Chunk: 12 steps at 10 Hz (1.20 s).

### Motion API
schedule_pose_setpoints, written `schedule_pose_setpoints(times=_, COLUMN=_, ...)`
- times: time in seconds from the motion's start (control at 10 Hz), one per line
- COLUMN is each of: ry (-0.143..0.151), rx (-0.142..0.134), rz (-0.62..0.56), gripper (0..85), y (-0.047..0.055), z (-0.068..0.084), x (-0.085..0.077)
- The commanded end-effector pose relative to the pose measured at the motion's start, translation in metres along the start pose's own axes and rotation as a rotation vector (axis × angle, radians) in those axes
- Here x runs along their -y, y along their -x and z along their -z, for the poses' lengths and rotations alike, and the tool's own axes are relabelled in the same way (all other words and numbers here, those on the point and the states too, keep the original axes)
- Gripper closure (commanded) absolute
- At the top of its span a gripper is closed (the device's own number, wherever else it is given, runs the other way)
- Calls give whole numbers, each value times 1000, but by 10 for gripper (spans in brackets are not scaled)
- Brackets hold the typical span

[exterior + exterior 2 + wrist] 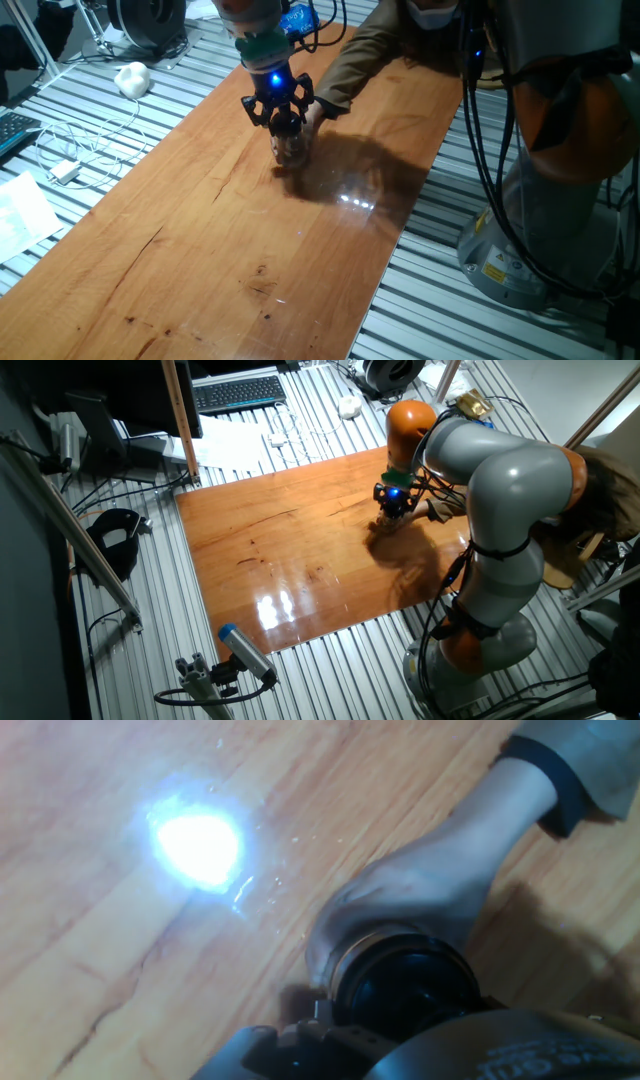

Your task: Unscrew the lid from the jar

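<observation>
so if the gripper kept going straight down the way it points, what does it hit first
Most likely the lid: the gripper points down right over the jar, which a person's hand steadies. Whether the fingers already touch it is unclear.

The robot arm (500, 490) bends over from the right of the frame in the other fixed view, its wrist pointing straight down near the upper middle. The gripper (281, 118) hangs at the upper middle of one fixed view, a blue light on its wrist, its black fingers (254, 108) still fairly wide open. A person's hand (410, 900) reaches in from the upper right of the hand view, curled just beside the fingers.
</observation>
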<state>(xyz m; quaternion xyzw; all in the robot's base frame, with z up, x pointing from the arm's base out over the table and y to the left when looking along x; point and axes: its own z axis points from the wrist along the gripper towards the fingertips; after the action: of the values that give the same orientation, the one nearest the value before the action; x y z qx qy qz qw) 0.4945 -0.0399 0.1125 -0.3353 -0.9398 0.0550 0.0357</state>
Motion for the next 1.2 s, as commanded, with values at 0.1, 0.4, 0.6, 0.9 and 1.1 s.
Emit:
schedule_pose_setpoints(times=0.1, ry=-5, rx=42, rz=377, gripper=850, y=0, z=0, x=0)
schedule_pose_setpoints(times=0.4, ry=-9, rx=61, rz=489, gripper=850, y=0, z=0, x=0)
schedule_pose_setpoints(times=0.6, ry=1, rx=62, rz=496, gripper=850, y=0, z=0, x=0)
schedule_pose_setpoints(times=0.9, ry=76, rx=69, rz=432, gripper=850, y=-1, z=-1, x=1)
schedule_pose_setpoints(times=1.1, ry=74, rx=58, rz=399, gripper=850, y=-2, z=-2, x=3)
